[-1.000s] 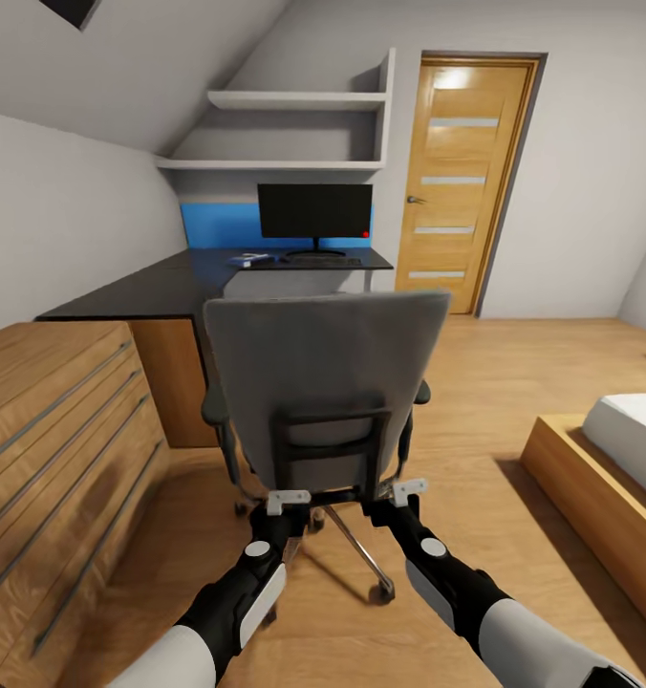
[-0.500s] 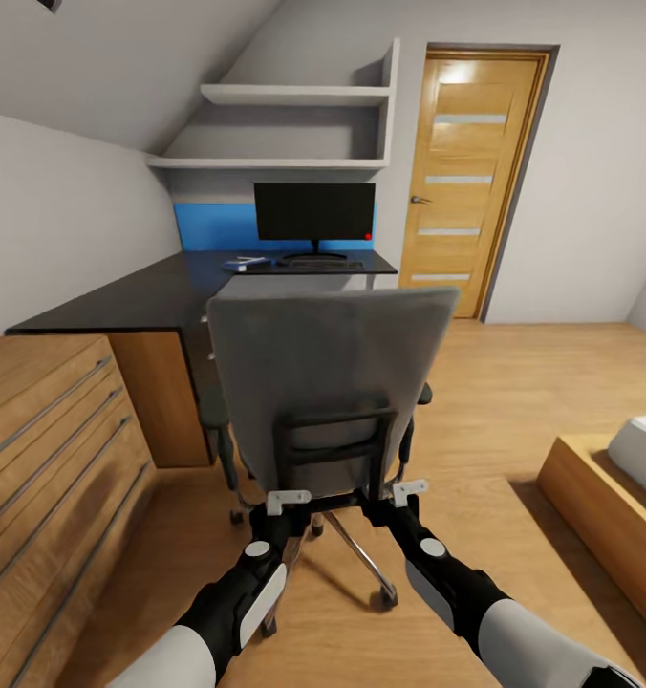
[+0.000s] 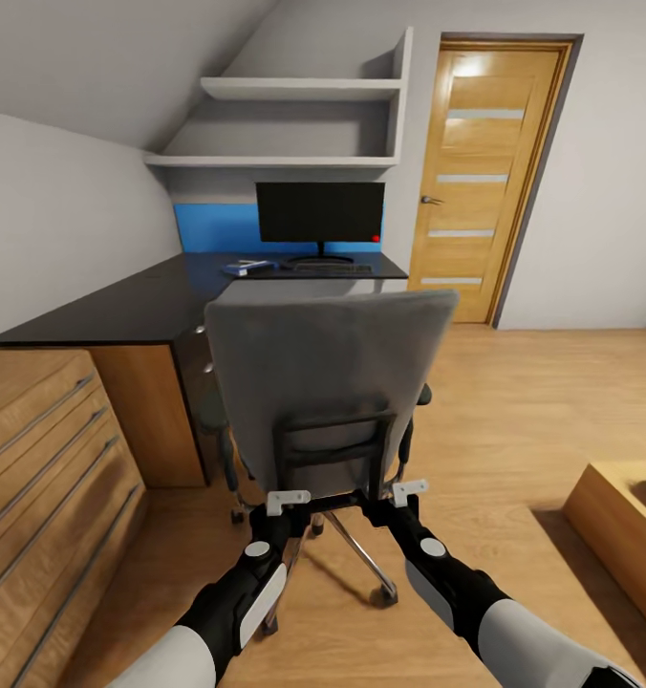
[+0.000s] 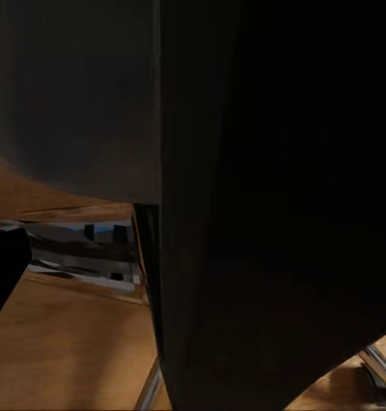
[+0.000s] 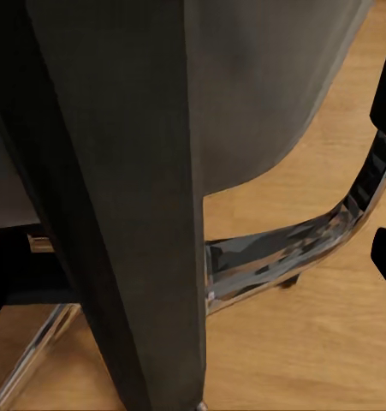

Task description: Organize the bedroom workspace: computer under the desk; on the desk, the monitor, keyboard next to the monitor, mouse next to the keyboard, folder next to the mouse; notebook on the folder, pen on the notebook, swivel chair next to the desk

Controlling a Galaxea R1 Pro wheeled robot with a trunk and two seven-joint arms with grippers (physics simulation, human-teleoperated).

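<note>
The grey swivel chair [image 3: 328, 363] stands right in front of me with its back toward me, facing the dark L-shaped desk [image 3: 122, 311]. On the desk's far part stand the black monitor [image 3: 320, 212], the keyboard [image 3: 333, 268] before it and a small pale blue item [image 3: 247, 267] to its left. My left gripper [image 3: 287, 505] and right gripper [image 3: 404, 495] reach the black frame under the chair's backrest. In the wrist views a dark bar of the swivel chair [image 4: 270, 214] [image 5: 133, 197] runs between fingers [image 5: 385, 253] spread wide. Under the desk is hidden by the chair.
A wooden chest of drawers [image 3: 36, 478] stands close on the left beside the desk. A low wooden bed platform [image 3: 629, 516] is at the right edge. A closed wooden door [image 3: 485, 172] and white wall shelves [image 3: 294, 91] are behind the desk.
The camera has moved forward with the chair: desk and monitor look nearer, the drawers and bed have slid toward the picture's edges. Both grippers keep their place at the chair's back.
</note>
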